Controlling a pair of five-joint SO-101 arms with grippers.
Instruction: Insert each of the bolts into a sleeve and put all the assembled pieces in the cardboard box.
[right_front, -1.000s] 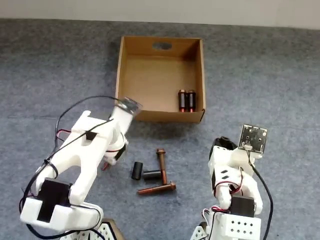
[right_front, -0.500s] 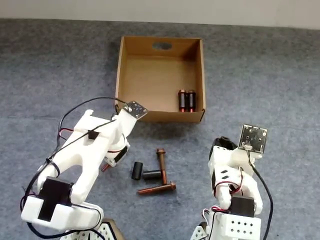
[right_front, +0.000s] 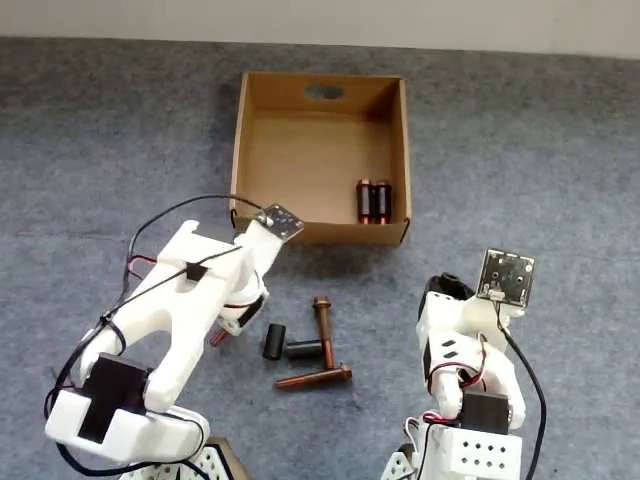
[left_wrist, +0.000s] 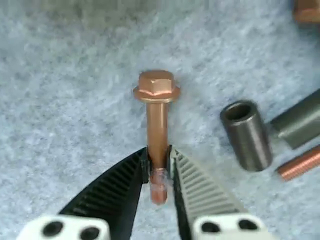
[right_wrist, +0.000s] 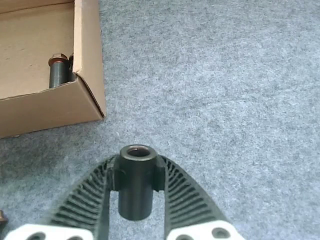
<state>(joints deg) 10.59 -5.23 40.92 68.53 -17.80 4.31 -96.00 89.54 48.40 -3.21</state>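
Now the left end effector (left_wrist: 159, 165) pinches a bolt (left_wrist: 157, 120) by its threaded tip, head outward; the right end effector (right_wrist: 136, 172) is clamped round a sleeve (right_wrist: 135, 190), bore facing away. The thread probably needs freeing by a regrip nearer the head, then square alignment with the bore. 2 assembled pieces (right_front: 374, 201) lie in the cardboard box (right_front: 322, 232); 2 loose sleeves (right_front: 273, 341) and 2 bolts (right_front: 313, 377) crowd the bench (right_front: 540, 150) beside the left arm (right_front: 170, 320).

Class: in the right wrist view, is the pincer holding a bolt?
No, the right pincer grips a dark hollow sleeve, open end showing.
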